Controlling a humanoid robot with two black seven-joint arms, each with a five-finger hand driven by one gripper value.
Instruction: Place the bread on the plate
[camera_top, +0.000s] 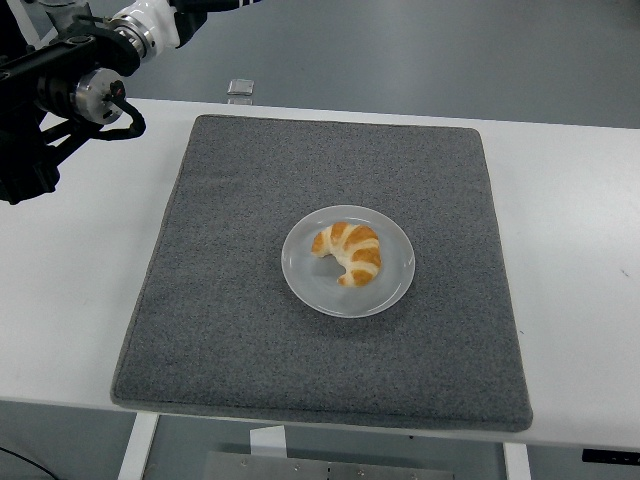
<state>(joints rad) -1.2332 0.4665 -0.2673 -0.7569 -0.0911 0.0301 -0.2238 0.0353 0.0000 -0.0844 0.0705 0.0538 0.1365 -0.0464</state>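
A golden croissant (349, 253) lies on a round white plate (305, 282) in the middle of the grey mat (230, 300). Nothing touches it. My left arm (70, 90) is raised at the top left corner, over the table's far left edge. Only its black forearm and white wrist show; the hand is cut off by the picture's top edge. The right arm is out of view.
The grey mat covers most of the white table (580, 260). A small clear square object (239, 87) lies at the table's far edge, just beyond the mat.
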